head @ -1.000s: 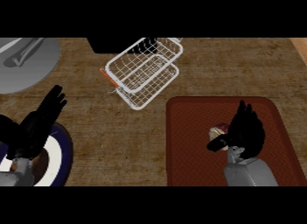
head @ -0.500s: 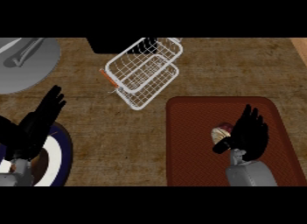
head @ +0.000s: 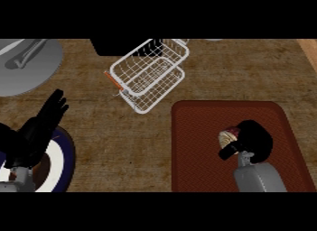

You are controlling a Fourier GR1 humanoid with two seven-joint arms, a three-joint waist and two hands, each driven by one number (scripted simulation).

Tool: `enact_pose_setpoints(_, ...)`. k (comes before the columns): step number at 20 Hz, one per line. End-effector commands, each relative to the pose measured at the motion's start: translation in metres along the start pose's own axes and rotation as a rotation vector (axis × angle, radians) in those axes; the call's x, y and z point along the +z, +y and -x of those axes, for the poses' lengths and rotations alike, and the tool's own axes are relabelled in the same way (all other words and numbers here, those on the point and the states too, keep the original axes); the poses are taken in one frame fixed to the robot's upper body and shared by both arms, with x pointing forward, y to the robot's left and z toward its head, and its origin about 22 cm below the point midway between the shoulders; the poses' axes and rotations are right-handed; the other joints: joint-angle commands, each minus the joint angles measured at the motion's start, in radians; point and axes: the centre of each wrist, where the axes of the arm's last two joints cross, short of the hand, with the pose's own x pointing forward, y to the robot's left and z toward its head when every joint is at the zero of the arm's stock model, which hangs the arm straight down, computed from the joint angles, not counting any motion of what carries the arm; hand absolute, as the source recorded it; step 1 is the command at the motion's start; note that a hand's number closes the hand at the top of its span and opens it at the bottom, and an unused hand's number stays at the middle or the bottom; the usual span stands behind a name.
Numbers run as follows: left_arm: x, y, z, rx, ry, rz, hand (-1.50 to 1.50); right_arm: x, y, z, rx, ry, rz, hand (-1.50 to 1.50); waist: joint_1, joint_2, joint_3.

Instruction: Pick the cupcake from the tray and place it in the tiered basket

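Observation:
The cupcake [head: 228, 136] sits on the dark red tray [head: 201, 149] at the right, showing a pale wrapper and a dark red top. My right hand [head: 254, 140] is curled round it from the right, with the thumb across its lower side; only the right part of the cupcake is hidden. The white wire tiered basket [head: 151, 74] stands at the top centre, apart from the tray. My left hand [head: 34, 131] rests open at the left, fingers pointing up.
A blue-rimmed plate [head: 66, 158] lies under my left forearm at the lower left. A large grey round lid or pan [head: 17, 65] fills the top left corner. A wooden edge [head: 315, 56] runs along the top right.
My right hand's fingers went from straight above the cupcake to curled round it. The left hand has stayed where it was.

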Motion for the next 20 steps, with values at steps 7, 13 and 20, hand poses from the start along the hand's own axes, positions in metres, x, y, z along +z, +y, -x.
enact_pose_setpoints(7, -0.005, 0.008, 0.004, 0.008, -0.005, -0.003, 0.0, 0.0, 0.022, -0.007, 0.152, -0.04, 0.111, 1.5, 0.0, 0.01, 0.007)
enact_pose_setpoints(13, -0.011, 0.0, -0.011, -0.008, 0.022, -0.029, 0.0, 0.056, 0.022, 0.046, 0.183, -0.213, 0.199, 1.5, -0.024, 0.004, 0.007)
enact_pose_setpoints(20, -0.004, -0.009, 0.01, 0.011, 0.02, -0.024, 0.0, 0.098, -0.046, 0.06, -0.097, -0.4, 0.482, 1.5, -0.026, 0.002, 0.007)
